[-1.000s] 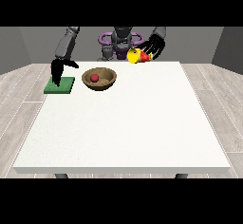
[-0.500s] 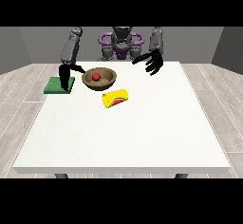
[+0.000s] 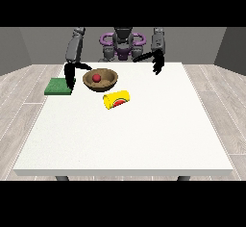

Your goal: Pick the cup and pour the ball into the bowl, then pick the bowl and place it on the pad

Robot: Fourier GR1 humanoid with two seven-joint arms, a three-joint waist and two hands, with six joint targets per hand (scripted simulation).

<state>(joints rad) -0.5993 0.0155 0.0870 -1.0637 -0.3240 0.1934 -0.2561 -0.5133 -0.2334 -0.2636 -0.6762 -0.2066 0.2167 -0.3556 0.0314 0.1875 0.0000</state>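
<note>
Cup on its side, mouth leftward

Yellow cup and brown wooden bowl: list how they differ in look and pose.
The yellow cup lies on its side, its mouth facing left; the brown wooden bowl sits upright. The cup is bright yellow with a red-and-green mark; the bowl is plain brown. The bowl holds a red ball; no ball shows in the cup. Both rest on the white table, with no hand holding them.
</note>
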